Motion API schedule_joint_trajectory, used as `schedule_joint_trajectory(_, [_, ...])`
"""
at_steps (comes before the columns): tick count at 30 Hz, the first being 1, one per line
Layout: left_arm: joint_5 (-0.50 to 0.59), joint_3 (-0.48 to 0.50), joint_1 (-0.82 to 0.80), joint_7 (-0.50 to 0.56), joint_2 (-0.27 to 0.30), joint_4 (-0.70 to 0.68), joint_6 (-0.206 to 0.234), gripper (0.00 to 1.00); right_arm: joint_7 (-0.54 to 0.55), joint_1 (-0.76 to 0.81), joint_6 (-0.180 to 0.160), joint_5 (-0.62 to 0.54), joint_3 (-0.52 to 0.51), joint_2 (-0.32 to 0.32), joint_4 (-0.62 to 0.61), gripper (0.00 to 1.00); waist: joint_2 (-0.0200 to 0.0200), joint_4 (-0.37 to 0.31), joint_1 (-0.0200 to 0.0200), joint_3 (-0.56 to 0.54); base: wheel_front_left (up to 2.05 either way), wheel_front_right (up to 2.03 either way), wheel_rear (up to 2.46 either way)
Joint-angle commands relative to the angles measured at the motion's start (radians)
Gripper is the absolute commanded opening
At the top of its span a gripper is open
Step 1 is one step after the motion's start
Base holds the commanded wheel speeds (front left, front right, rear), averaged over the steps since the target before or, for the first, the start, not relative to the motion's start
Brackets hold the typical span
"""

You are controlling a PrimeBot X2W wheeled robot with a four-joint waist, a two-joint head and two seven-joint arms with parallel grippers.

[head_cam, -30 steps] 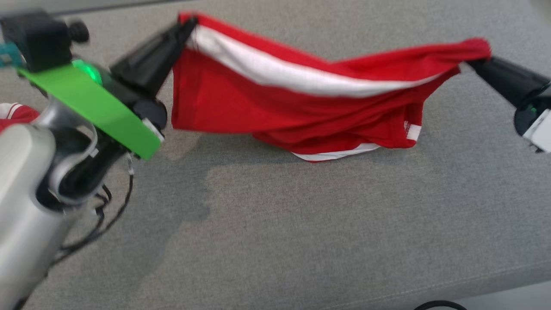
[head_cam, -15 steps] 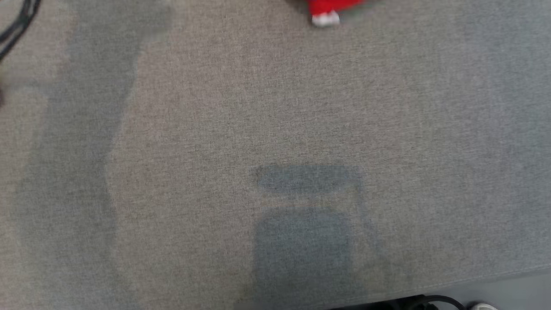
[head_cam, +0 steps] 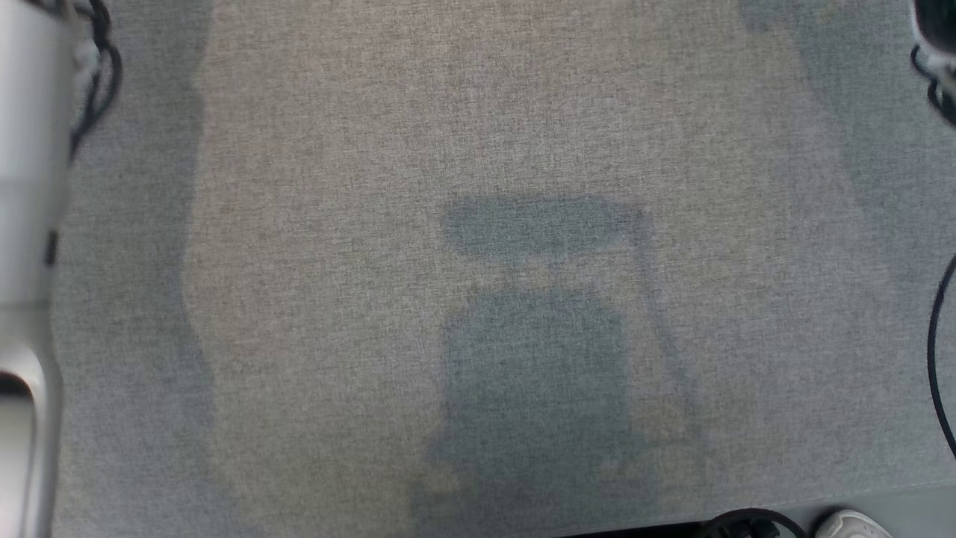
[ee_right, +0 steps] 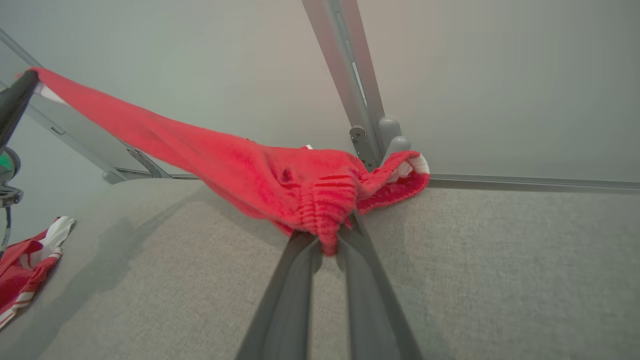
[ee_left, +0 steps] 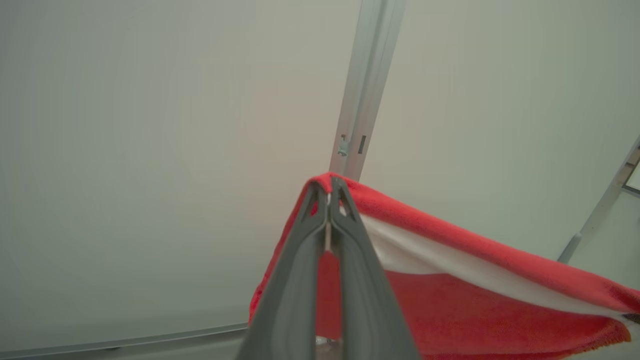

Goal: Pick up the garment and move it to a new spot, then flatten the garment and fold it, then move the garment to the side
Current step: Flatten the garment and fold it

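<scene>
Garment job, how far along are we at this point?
Done: the pick-up. The left gripper is shut on one end of the red and white garment, and the right gripper pinches the other end. In hand: the garment hangs stretched between them over the grey surface, not yet laid down. Left to do: set it at a new spot, flatten it, fold it, move it aside.

Garment (ee_right: 280,180): soft red cloth, fuzzy nap, ribbed knit at hem. Surface (head_cam: 478,112): grey woven fabric, matt, coarse. Left gripper (ee_left: 328,187): smooth matt plastic. Post (ee_left: 367,75): satin metal. Forearm (head_cam: 30,149): pale glossy shell.
</scene>
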Motion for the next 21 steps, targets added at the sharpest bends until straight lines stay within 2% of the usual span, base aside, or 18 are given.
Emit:
schedule_joint_trajectory(1, [0.001, 0.006, 0.128, -0.002, 0.012, -0.023, -0.011, 0.0, 0.019, 0.079, -0.001, 0.03, 0.034, -0.044, -0.025, 0.0, -0.0003, 0.008, -0.0002, -0.037, 0.0, 0.0, 0.0])
schedule_joint_trajectory(7, [-0.033, 0.023, 0.542, -0.002, 0.05, -0.165, -0.02, 0.0, 0.07, 0.333, -0.002, 0.141, 0.156, -0.202, -0.118, 0.0, -0.0003, 0.027, -0.0002, -0.147, 0.0, 0.0, 0.0])
schedule_joint_trajectory(9, [-0.008, 0.024, 0.659, -0.002, 0.065, -0.217, 0.003, 0.0, 0.058, 0.393, -0.002, 0.15, 0.182, -0.238, -0.121, 0.0, -0.0003, 0.032, -0.0002, -0.18, 0.0, 0.0, 0.0])
schedule_joint_trajectory(10, [-0.008, 0.024, 0.659, -0.002, 0.065, -0.217, 0.003, 0.0, 0.058, 0.393, -0.002, 0.15, 0.182, -0.238, -0.121, 0.0, -0.0003, 0.032, -0.0002, -0.18, 0.0, 0.0, 0.0])
schedule_joint_trajectory(15, [-0.011, 0.039, 0.904, -0.002, 0.038, -0.347, 0.056, 0.0, -0.023, 0.495, -0.003, 0.164, 0.214, -0.285, -0.105, 0.0, -0.0003, 0.048, -0.0002, -0.26, 0.0, 0.0, 0.0])
schedule_joint_trajectory(21, [-0.015, 0.049, 1.157, -0.004, 0.002, -0.484, 0.124, 0.0, -0.151, 0.596, -0.003, 0.123, 0.259, -0.28, -0.055, 0.0, -0.0003, 0.057, -0.0002, -0.345, 0.0, 0.0, 0.0])
